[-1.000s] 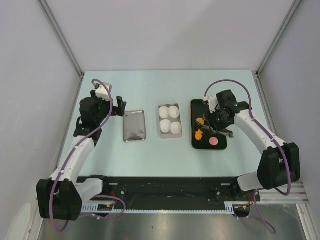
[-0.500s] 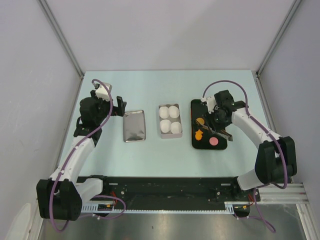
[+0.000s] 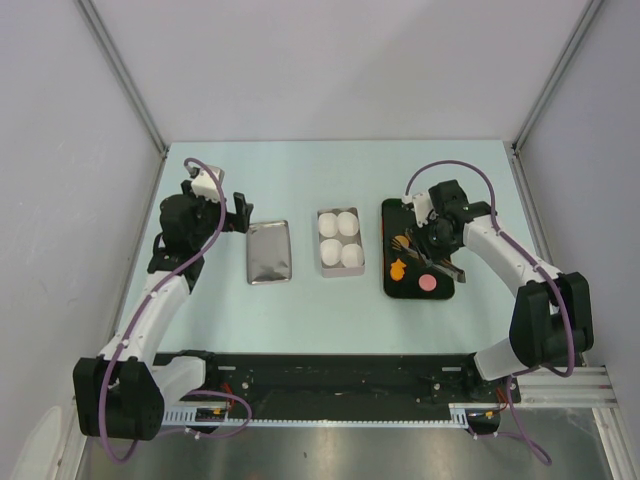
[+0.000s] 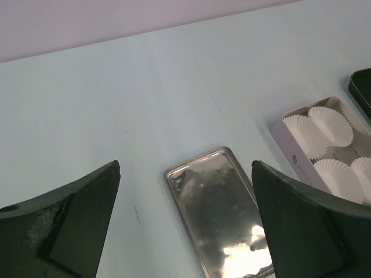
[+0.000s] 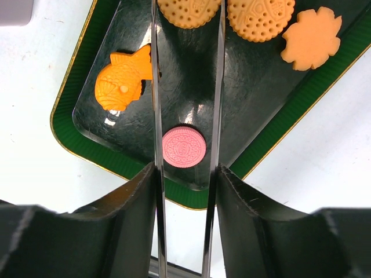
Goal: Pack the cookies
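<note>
The cookies lie on a dark green tray (image 5: pixel 272 104): a pink round one (image 5: pixel 184 147), an orange fish-shaped one (image 5: pixel 119 81), two round orange ones (image 5: pixel 188 11) and an orange flower (image 5: pixel 311 37). My right gripper (image 5: pixel 186 174) is shut on metal tongs (image 5: pixel 155 87), whose two blades stand apart on either side of the pink cookie and run up to a round orange one. In the top view the right gripper (image 3: pixel 432 245) hovers over the tray (image 3: pixel 390 215). My left gripper (image 4: pixel 185 165) is open and empty above the table.
A white box (image 3: pixel 322 268) holding several white paper cups sits mid-table and also shows in the left wrist view (image 4: pixel 290 145). A silver lid (image 3: pixel 269 252) lies left of it, just in front of the left gripper (image 3: pixel 238 213). Grey walls enclose the table.
My right gripper with the tongs has barely moved, now partly covering a round orange cookie. The left arm has not moved.
</note>
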You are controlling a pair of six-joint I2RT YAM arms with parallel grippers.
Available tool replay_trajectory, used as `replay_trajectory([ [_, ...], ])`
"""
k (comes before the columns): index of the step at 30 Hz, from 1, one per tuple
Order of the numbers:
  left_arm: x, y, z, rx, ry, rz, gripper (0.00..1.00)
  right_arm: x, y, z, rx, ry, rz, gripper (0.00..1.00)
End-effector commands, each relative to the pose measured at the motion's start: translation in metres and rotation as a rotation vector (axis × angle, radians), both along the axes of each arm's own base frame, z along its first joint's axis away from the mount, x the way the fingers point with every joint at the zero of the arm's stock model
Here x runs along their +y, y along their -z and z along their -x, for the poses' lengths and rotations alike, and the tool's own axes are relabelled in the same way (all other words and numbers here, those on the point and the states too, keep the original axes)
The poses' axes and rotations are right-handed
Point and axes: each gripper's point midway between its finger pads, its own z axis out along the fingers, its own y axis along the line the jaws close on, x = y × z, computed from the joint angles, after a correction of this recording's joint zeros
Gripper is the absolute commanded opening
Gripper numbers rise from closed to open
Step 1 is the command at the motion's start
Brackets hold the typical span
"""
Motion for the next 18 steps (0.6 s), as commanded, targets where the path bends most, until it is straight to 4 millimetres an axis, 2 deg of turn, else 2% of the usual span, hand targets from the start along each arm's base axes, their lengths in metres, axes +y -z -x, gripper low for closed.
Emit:
replay_trajectory([
  [1,0.001,-0.007,-0.002,-0.038,-0.004,-0.013,1.0,-0.001,-0.005,-0.006,-0.03,-0.004,-0.001,0.43],
  [9,0.0,-0.006,-0.002,-0.032,-0.001,-0.013,1.0,-0.001,-0.022,-0.014,-0.096,-0.003,-0.005,0.32],
  [18,0.0,-0.005,-0.003,-0.029,-0.002,-0.013,1.0,0.005,-0.071,-0.032,-0.244,-0.002,-0.045,0.31],
])
